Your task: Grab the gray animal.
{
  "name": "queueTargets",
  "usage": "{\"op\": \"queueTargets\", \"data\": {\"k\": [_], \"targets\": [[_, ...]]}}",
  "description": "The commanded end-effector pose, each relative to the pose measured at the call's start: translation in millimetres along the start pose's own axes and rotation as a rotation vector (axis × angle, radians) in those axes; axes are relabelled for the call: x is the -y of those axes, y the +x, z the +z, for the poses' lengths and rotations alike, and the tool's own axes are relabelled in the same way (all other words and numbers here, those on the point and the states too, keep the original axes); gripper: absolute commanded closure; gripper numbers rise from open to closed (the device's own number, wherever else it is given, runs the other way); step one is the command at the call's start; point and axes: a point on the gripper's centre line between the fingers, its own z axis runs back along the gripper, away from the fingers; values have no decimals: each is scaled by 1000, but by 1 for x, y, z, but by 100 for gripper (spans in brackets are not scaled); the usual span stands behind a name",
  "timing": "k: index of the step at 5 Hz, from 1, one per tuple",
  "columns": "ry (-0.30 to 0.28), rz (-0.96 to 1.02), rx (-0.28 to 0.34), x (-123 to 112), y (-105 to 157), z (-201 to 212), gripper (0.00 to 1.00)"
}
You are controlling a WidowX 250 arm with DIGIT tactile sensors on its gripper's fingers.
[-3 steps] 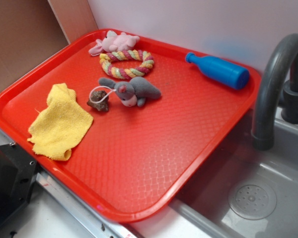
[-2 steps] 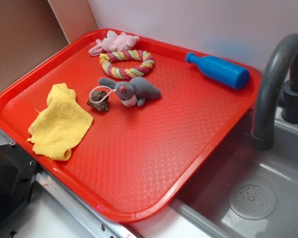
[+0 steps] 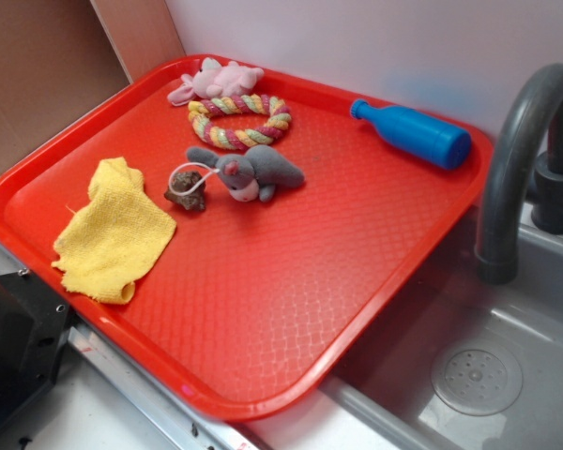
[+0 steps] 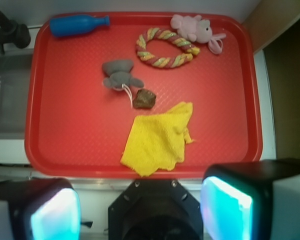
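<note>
Where the mouse lies: the gray animal (image 3: 251, 172) rests on its side near the middle of the red tray (image 3: 291, 281), toward the far half, nothing holding it.
Tail: its thin white cord loops toward the small brown lump (image 3: 184, 192) just beside it; whether cord and lump touch, I cannot tell.
Neighbours: a striped rope ring (image 3: 239, 121) lies just beyond the mouse, and a pale pink plush animal (image 3: 214, 80) sits at the far rim of the tray.
Cloth: a crumpled yellow cloth (image 3: 113, 231) lies near the left edge, close to the brown lump.
Bottle: a blue bottle (image 3: 413, 133) lies on its side at the far right of the tray, well apart from the mouse.
Sink: a gray sink (image 3: 507, 375) with a dark faucet (image 3: 516, 159) sits to the right of the tray.
Gripper: in the wrist view the gripper (image 4: 140, 205) hangs high above the near edge of the tray, well clear of every toy.
Fingers: the two fingers (image 4: 52, 217) stand spread wide, with nothing between them.
</note>
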Motion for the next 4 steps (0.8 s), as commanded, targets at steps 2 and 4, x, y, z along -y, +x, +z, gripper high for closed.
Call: {"op": "queueTargets", "data": {"k": [2, 4], "targets": [[27, 8, -7, -9, 71, -25, 0], [4, -98, -104, 6, 104, -81, 0]]}}
